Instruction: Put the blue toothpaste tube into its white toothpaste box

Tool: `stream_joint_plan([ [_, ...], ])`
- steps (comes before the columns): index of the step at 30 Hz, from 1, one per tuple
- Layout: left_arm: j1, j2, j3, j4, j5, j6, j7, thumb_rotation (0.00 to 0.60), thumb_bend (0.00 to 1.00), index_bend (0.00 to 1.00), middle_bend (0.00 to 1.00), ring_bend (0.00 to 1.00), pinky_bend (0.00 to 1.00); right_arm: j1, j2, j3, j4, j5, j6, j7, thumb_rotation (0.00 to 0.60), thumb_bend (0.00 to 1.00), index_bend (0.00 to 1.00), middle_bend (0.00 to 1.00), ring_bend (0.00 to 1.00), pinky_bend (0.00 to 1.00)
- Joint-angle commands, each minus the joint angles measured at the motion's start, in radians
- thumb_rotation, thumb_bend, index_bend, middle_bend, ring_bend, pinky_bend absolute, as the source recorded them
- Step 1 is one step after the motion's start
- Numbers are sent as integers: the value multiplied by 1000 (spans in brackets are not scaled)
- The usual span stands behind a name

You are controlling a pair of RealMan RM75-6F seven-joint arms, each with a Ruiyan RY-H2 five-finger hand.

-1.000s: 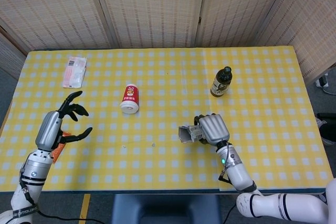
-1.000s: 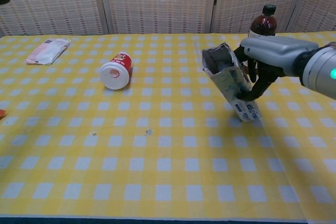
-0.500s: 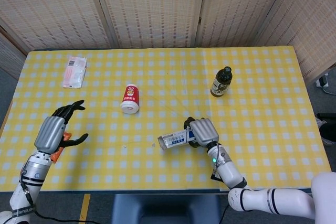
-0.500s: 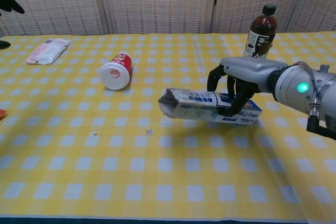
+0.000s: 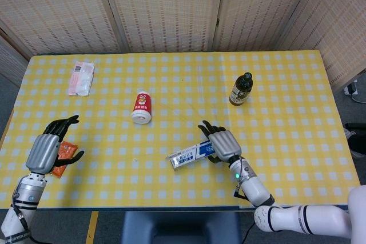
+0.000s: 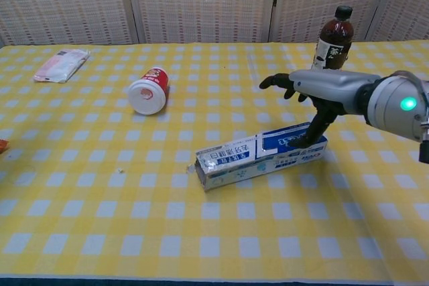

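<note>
While the white toothpaste box lay flat near the bench's front edge, the right hand was just above it, fingers spread. Light, crushable card, it looked best held by its long sides; no blue tube could be seen.

**Setting: table and screened backdrop**

I see a table under a yellow-and-white checked cloth, backed by folding woven-reed screen panels in wooden frames. Grey floor shows at right, with a white power strip. Lighting is even.
</note>
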Motion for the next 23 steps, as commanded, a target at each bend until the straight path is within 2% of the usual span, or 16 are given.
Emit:
stream_joint_plan([
  [1, 60, -19, 24, 68, -6, 79, 128, 600, 264, 122, 152, 74, 65, -103, 39, -84, -62, -220, 187, 28, 600, 302, 0, 0, 53, 17],
  [5, 98, -30, 57, 119, -2, 88, 103, 600, 260, 105, 130, 64, 57, -218, 68, -221, -62, -445, 323, 72, 600, 302, 0, 0, 0, 0],
  [7, 121, -36, 75, 143, 22, 112, 72, 600, 259, 100, 123, 59, 52, -280, 76, -285, -25, -553, 397, 92, 600, 302, 0, 0, 0, 0],
  [9, 146, -50, 95, 176, 57, 146, 45, 600, 259, 100, 120, 52, 39, -341, 79, -328, 18, -618, 462, 126, 600, 302, 0, 0, 0, 0],
  [13, 170, -24, 133, 153, 96, 151, 23, 600, 258, 85, 100, 32, 14, -435, 80, -364, 110, -682, 546, 225, 600, 302, 0, 0, 0, 0],
  [16, 187, -6, 146, 138, 148, 191, 9, 600, 259, 72, 93, 29, 14, -476, 75, -367, 169, -683, 551, 281, 600, 302, 0, 0, 0, 0],
  [23, 196, 4, 151, 129, 166, 185, 23, 600, 259, 78, 93, 29, 13, -491, 105, -336, 165, -709, 517, 309, 600, 302, 0, 0, 0, 0],
])
